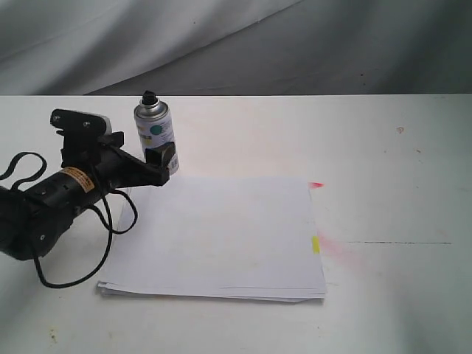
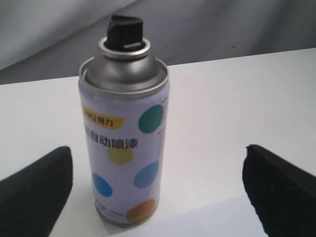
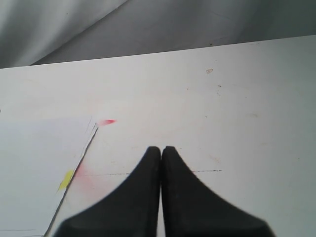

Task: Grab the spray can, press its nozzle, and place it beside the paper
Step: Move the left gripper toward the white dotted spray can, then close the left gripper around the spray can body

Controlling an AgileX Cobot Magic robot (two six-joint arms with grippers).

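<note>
The spray can [image 1: 155, 134] stands upright on the white table just behind the paper's far left corner; its dotted label [image 2: 124, 150] and black nozzle [image 2: 125, 32] fill the left wrist view. My left gripper [image 1: 151, 164] is open right in front of the can, with a black finger [image 2: 34, 190] on each side and a gap to the can on both. The paper [image 1: 221, 236] lies flat in the middle, with a yellow mark [image 1: 316, 244] on its right edge. My right gripper [image 3: 161, 150] is shut and empty above bare table; it is outside the exterior view.
Pink spray stains [image 1: 316, 184] mark the table by the paper's right corner and edge [image 3: 84, 170]. A thin dark line [image 1: 398, 243] runs across the table on the right. The left arm's black cables [image 1: 74, 276] loop over the table near the paper's left edge. Grey cloth hangs behind.
</note>
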